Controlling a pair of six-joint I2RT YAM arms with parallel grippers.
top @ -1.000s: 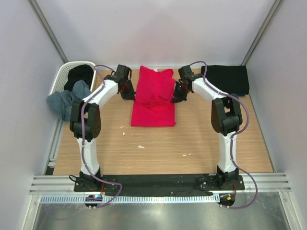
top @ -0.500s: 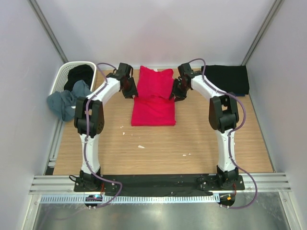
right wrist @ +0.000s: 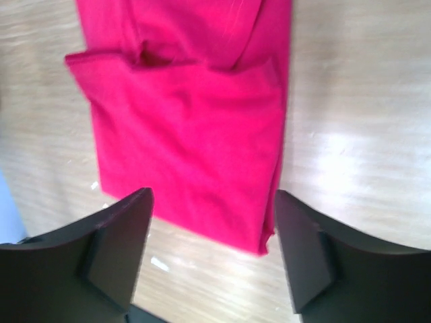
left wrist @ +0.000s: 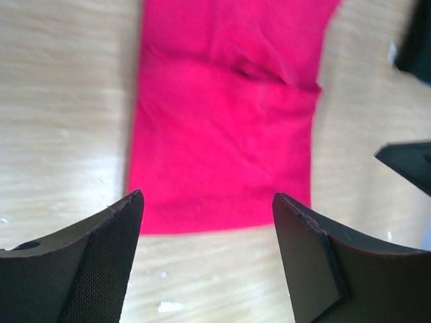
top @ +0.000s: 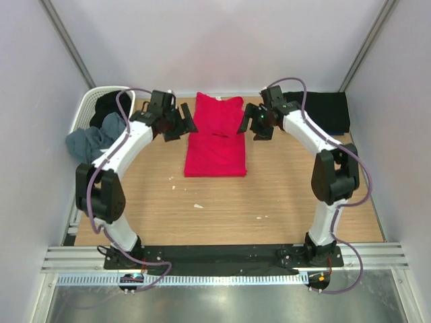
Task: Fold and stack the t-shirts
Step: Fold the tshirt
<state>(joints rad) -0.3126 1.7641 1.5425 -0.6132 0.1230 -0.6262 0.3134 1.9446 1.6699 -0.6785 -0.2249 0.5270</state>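
Crimson t-shirt (top: 217, 138) lies folded mid-table on the wooden table (top: 222, 202), no longer bunched. The left gripper (top: 180, 126) and right gripper (top: 260, 126) have let go and drawn outward, beside its edges, jaws spread wide, holding nothing.

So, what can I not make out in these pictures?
- Top view: black pile, far right: too dark to count layers; the right arm covers a corner.
- Top view: black t-shirt in the basket: partly behind the left arm's cable.
- Wrist views: red t-shirt: blurred, its far end cut off by the top edge.
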